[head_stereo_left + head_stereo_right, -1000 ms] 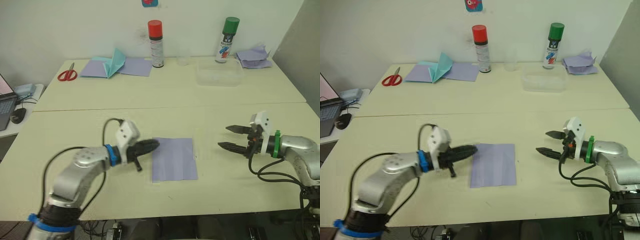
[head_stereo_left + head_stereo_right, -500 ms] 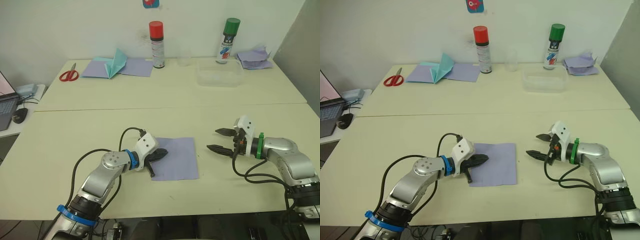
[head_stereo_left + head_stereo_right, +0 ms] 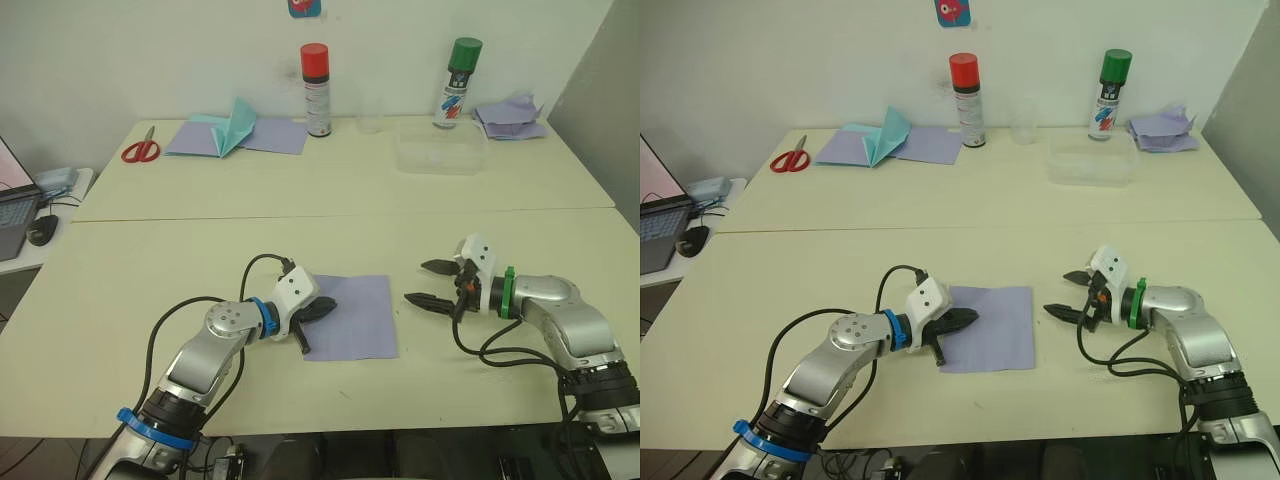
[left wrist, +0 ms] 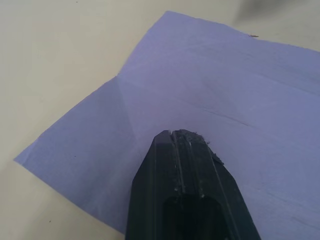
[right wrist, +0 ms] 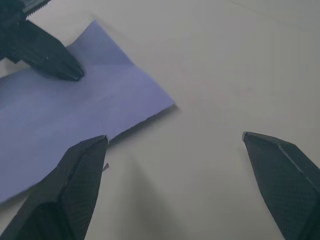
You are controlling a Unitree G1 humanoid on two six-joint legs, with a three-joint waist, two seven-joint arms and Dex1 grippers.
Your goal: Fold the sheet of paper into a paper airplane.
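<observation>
Under the left end effector (image 4: 182, 135) | sheet of paper (image 3: 352, 316) is lying flat (creased) | fingers pressing together | right end effector (image 3: 424, 283) is hovering beside its edge, fingers apart

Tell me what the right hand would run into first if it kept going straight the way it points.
Most likely the sheet of paper: the open right hand points across the bare table at the sheet's near edge. Past that lies the shut left hand, resting on the sheet's far side. Its height above the table is unclear.
</observation>
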